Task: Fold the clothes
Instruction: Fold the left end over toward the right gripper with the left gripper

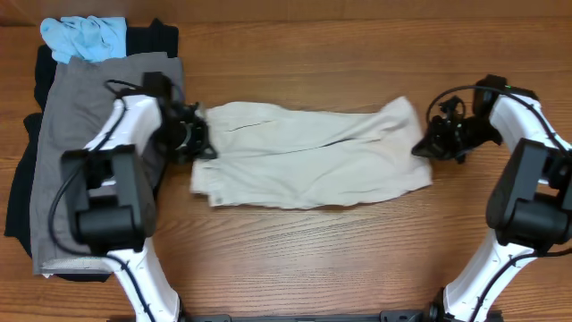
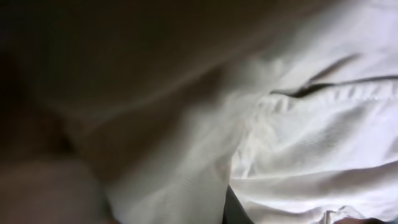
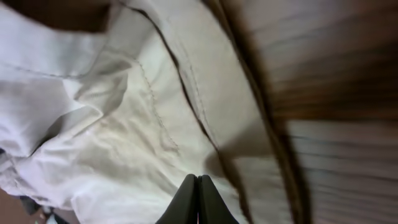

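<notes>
Toward the bottom of the overhead frame, the wooden table showed between the two arm bases. Above that, at the centre, the cream-beige trousers lay spread crosswise, flat but somewhat rumpled. The left gripper sat at their left edge, touching the cloth. Its wrist view was a blur of pale fabric, so I cannot tell how its claw stood. The right gripper was at the right edge, its fingers pressed together over the fabric; whether cloth was caught between them was unclear. Along the left side lay a grey piece on black cloth, with a light-blue piece in the upper left corner.
</notes>
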`<move>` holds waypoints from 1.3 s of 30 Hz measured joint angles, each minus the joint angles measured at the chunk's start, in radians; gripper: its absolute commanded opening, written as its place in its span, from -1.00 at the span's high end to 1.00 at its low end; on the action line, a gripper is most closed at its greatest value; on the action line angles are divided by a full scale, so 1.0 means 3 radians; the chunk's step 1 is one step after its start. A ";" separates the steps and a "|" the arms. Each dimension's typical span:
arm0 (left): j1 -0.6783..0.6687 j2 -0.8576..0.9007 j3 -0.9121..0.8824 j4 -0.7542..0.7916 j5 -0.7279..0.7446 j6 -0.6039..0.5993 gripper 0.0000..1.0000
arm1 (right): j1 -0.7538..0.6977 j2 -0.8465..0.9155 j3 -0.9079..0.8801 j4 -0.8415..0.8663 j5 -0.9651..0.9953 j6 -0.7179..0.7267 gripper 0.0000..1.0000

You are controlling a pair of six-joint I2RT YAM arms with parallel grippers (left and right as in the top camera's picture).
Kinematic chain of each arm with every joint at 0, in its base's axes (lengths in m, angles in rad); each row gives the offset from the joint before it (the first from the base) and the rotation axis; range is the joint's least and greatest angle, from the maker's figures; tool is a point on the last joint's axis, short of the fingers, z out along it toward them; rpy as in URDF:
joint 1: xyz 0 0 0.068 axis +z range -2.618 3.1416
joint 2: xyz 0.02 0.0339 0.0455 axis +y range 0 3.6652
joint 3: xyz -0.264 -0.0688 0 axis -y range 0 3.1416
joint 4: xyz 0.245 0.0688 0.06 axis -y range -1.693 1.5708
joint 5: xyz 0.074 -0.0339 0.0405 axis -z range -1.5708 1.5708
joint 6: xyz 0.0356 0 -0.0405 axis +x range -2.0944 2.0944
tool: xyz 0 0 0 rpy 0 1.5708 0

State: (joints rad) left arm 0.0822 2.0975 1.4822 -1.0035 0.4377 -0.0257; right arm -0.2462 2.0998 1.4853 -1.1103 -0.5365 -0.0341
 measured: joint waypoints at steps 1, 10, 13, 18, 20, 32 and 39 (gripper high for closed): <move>0.0041 -0.0061 0.0051 -0.0112 -0.0135 0.0041 0.92 | 0.0064 -0.0018 0.0000 0.0009 -0.0025 -0.0001 0.92; 0.0019 -0.0254 0.0802 -0.0586 -0.0543 0.0298 0.92 | 0.0591 -0.0309 0.0001 0.0258 -0.0149 -0.0024 0.92; 0.0008 -0.0254 0.0982 -0.0693 -0.0576 0.0313 0.92 | 0.0674 -0.0291 0.0001 0.0367 -0.0131 0.0014 0.92; 0.0009 -0.0254 0.1230 -0.0861 -0.0607 0.0336 0.92 | 0.0785 -0.0135 0.0001 0.0435 -0.0075 0.0102 0.92; 0.0009 -0.0254 0.1340 -0.0923 -0.0617 0.0336 0.92 | 0.0815 -0.0043 -0.0003 0.0449 0.0006 0.0149 0.92; -0.0211 -0.0254 0.1701 -0.1122 -0.0628 0.0334 0.92 | 0.0844 0.0074 -0.0244 0.0762 0.0137 0.0370 0.92; -0.0725 -0.0254 0.1701 -0.1048 -0.0645 0.0261 0.92 | 0.0829 0.0052 -0.0332 0.0880 0.0064 0.0426 0.92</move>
State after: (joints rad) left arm -0.1352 2.0212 1.9926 -1.3178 0.2443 0.0525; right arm 0.0025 2.1155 1.3857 -0.8463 -0.5175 0.0937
